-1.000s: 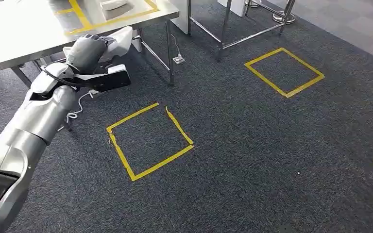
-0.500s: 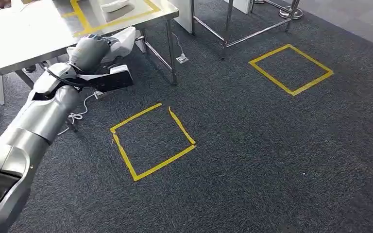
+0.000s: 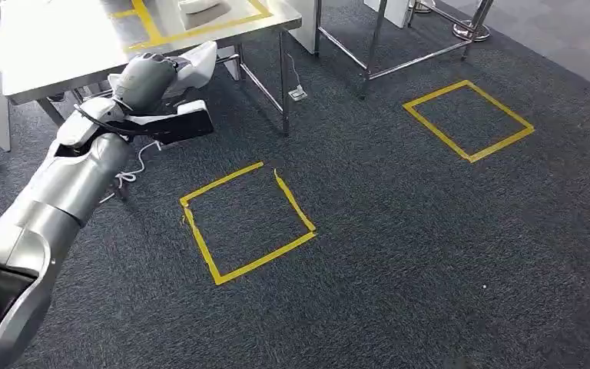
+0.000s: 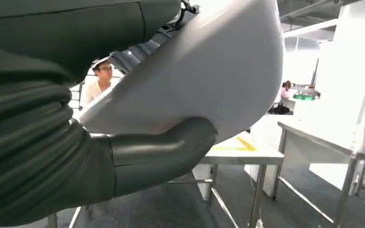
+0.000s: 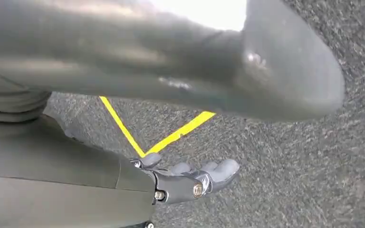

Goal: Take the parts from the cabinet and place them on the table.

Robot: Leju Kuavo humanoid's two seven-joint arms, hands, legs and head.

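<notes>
While gripping the white moulded part (image 3: pixel 192 65) in the left hand (image 3: pixel 144 81), carrying it toward the steel table (image 3: pixel 61 50) at the far left. Clamping it between the thick thumb (image 4: pixel 161 149) pressed under its belly and the darker fingers over its upper side, as seen from the left wrist view. Keeping that clamp firm and the wrist level, judging the next move as a walk up to the table edge before any reach. Holding the part above the tabletop on approach, since it is hanging just off the near edge, beside the table leg (image 3: pixel 284 88). Aiming for the yellow taped outline (image 3: pixel 150 23) on the top, where a second pale part (image 3: pixel 200 6) is already lying. Letting the right hand (image 5: pixel 190 178) hang over the carpet, released, fingers loosely apart and holding nothing.

Showing as a smooth, glossy white shell, rounded and bulging, tapering to a blunt end pointing far and right; looking light, rigid and possibly slippery.
</notes>
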